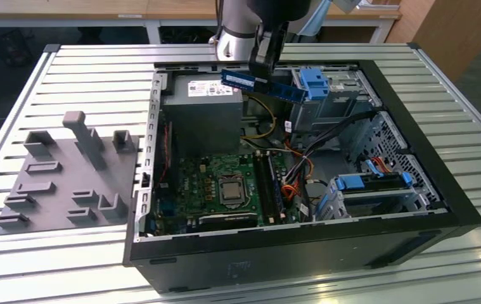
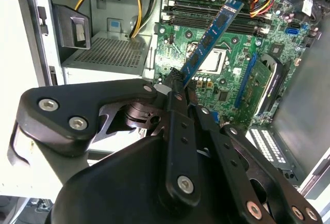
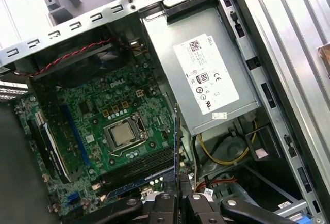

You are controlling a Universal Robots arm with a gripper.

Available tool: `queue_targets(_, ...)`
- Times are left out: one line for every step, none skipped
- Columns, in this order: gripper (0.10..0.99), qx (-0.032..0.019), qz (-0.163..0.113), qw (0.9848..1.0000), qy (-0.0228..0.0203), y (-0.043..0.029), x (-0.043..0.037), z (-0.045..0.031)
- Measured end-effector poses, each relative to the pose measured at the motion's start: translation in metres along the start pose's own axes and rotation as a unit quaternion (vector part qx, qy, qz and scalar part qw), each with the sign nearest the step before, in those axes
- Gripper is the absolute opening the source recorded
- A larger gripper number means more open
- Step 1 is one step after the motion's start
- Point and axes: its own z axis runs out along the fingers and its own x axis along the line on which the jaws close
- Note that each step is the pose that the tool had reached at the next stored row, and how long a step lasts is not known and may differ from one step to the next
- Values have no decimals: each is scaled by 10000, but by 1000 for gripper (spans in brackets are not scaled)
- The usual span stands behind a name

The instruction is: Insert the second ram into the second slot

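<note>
While the black, jointed gripper (image 1: 260,71) was clenched on the second ram (image 1: 267,85), you held that thin blue board with dark chips in the air over the open case (image 1: 308,231), near the grey power supply (image 1: 202,117). Its long axis ran nearly level, dipping toward the exterior view's right. The long dark slots (image 1: 270,183) on the green motherboard (image 1: 215,183) lay well below, with open room above them.

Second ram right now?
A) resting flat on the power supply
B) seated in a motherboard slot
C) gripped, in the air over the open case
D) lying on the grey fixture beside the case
C: the gripper is shut on the second ram, holding it tilted above the open case, clear of the motherboard slots below.
</note>
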Motion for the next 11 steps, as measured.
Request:
queue_targets(141,0,6,10000,0,0,0,0)
queue_targets(141,0,11,10000,0,0,0,0)
queue_targets(141,0,17,10000,-1,0,0,0)
queue_targets(141,1,23,10000,-1,0,0,0)
queue_targets(141,1,29,10000,-1,0,0,0)
queue_targets(141,1,35,10000,-2,0,0,0)
queue_targets(141,1,40,10000,-2,0,0,0)
queue_targets(141,1,45,10000,-2,0,0,0)
queue_targets(141,1,51,10000,-2,0,0,0)
queue_targets(141,1,57,10000,-2,0,0,0)
queue_targets(141,1,63,10000,-2,0,0,0)
